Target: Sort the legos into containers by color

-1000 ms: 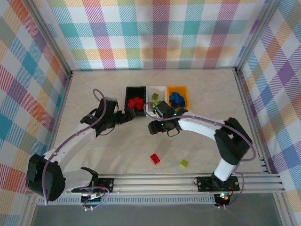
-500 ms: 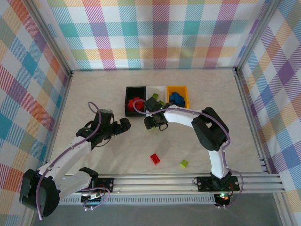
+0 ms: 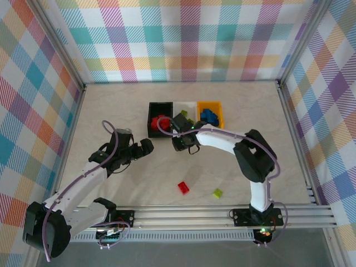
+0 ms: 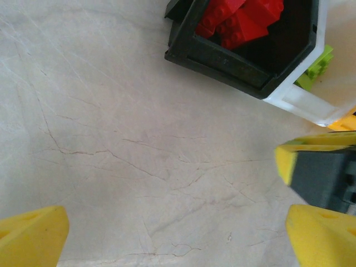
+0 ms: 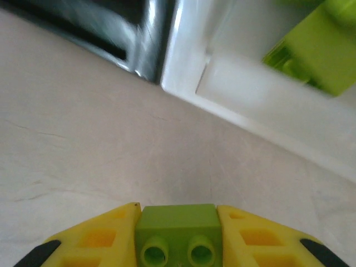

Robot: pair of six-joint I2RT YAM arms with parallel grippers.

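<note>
Right pincer (image 5: 178, 222): I find it closed on a lime brick (image 5: 178, 236), one yellow finger (image 5: 94, 242) tight against each side and two studs facing my wrist camera. It sits low over the desk (image 5: 83, 139). The white bin (image 5: 233, 83) stands just ahead of it. The black bin (image 5: 128, 33) is ahead and to the left, and the two bins touch wall to wall. A second green brick (image 5: 322, 55) lies inside the white bin, ahead and to the right.

In the overhead view, the orange bin (image 3: 219, 117) closes the row farther to the right of this pincer and holds blue bricks (image 3: 209, 115). Behind the pincer, toward my bases and well apart from it, a loose red brick (image 3: 183, 187) and a loose green brick (image 3: 217, 193) lie on the desk.

Left pincer (image 4: 178, 239): I find it spread wide with nothing between its fingers (image 4: 30, 233), over bare desk. The black bin is ahead and to its right, with red bricks (image 4: 239, 19) piled inside. This pincer is to the left of the right one, and the two do not touch.
</note>
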